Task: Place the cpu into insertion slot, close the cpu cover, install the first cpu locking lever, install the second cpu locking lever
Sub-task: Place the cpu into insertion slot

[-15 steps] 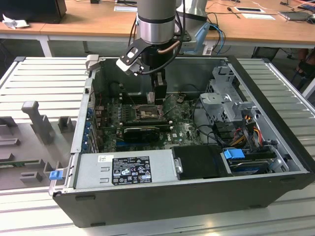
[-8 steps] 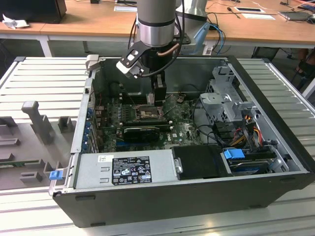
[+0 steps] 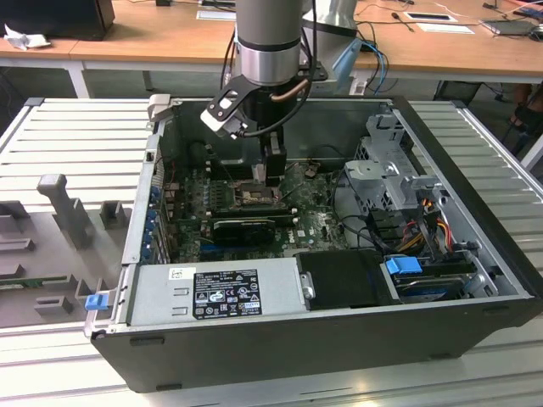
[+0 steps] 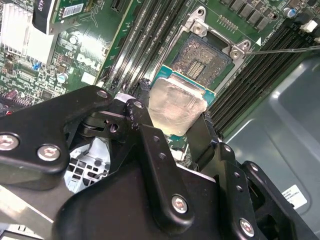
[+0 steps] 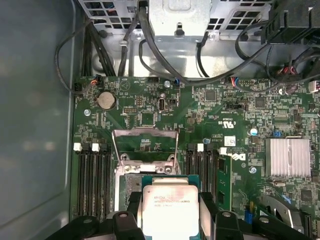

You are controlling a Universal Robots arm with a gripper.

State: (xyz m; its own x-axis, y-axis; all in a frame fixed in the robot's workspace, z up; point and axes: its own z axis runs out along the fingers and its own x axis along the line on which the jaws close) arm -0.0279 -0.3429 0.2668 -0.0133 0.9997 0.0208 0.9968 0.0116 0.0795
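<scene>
My gripper (image 4: 171, 117) is shut on the cpu (image 4: 177, 105), a flat square chip with a pale silver top, one black finger (image 4: 137, 112) on each of two opposite edges. The chip hangs level just above the green board, partly over one edge of the insertion slot (image 4: 207, 57), whose recessed contact field lies bare. In the first wrist view the cpu (image 5: 170, 207) covers part of the slot, and the cpu cover (image 5: 145, 132) stands swung up on its hinge beyond it. In the exterior view the gripper (image 3: 270, 170) reaches down inside the computer case beside the insertion slot (image 3: 246, 193).
A thin metal lever rod (image 4: 285, 49) juts out beside the slot. Black memory slots (image 5: 92, 180) flank it on both sides. A finned heatsink (image 5: 287, 157), cables (image 5: 165, 60), the drive cage (image 3: 390, 170) and the power supply (image 3: 216, 288) crowd the case around the board.
</scene>
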